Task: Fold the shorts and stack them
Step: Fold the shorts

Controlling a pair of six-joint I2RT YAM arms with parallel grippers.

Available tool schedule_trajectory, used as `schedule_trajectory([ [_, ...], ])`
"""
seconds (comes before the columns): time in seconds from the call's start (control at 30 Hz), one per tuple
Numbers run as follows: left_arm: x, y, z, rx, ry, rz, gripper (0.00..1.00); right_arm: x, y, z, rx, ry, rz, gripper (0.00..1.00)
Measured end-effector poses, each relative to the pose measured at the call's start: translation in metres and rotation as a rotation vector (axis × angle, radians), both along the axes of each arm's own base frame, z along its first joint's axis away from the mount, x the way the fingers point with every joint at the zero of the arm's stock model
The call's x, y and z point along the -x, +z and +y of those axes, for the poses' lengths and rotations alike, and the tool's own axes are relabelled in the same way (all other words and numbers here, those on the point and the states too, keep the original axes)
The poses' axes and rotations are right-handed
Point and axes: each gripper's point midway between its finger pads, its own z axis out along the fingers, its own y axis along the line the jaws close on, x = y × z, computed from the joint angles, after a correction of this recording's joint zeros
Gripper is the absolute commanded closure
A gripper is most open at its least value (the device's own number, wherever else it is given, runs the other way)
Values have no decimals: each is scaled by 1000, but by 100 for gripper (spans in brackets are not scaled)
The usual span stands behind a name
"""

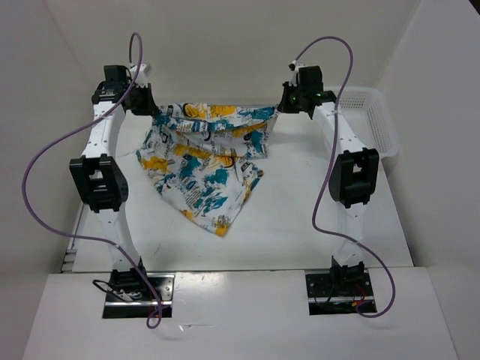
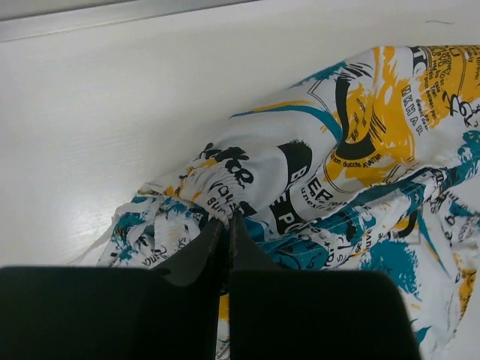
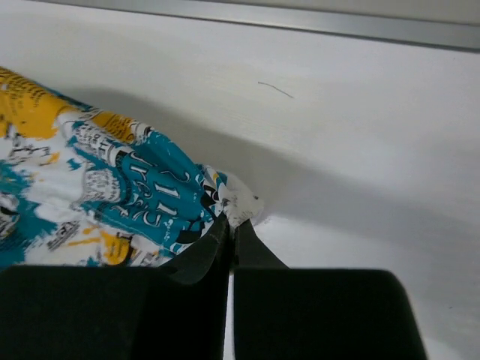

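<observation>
You have the shorts (image 1: 204, 161) strung by their top edge between the left end effector (image 2: 226, 221) and the right end effector (image 3: 231, 225), each pinched closed on one bunched corner. The fabric is white with a teal, yellow-orange and black print. It is creased and folded over itself, and it drapes toward you on the desk (image 1: 300, 217), narrowing to a point.
</observation>
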Motion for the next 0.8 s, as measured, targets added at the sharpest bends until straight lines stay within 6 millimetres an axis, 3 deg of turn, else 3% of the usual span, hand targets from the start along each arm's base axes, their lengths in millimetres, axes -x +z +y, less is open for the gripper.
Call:
schedule_trajectory([
  [0.13,-22,-10,-12,-6,-22,-12,97,-10,33,2,-13,1,-74,100],
  [0.27,-37,-5,-23,-9,-45,-47,97,-17,72,6,-28,15,-165,100],
  [0.33,-35,-2,-26,-7,-51,-47,97,-12,77,10,-36,40,-168,100],
  [0.4,-29,-2,-25,-4,-50,-37,96,1,68,15,-38,75,-141,100],
  [0.53,11,-13,-11,14,-23,61,90,61,23,32,-15,175,12,100],
  [0.67,63,-38,4,18,29,192,88,142,-23,67,9,334,158,100],
  [0.8,108,-66,7,5,60,314,84,203,-46,91,34,464,232,100],
])
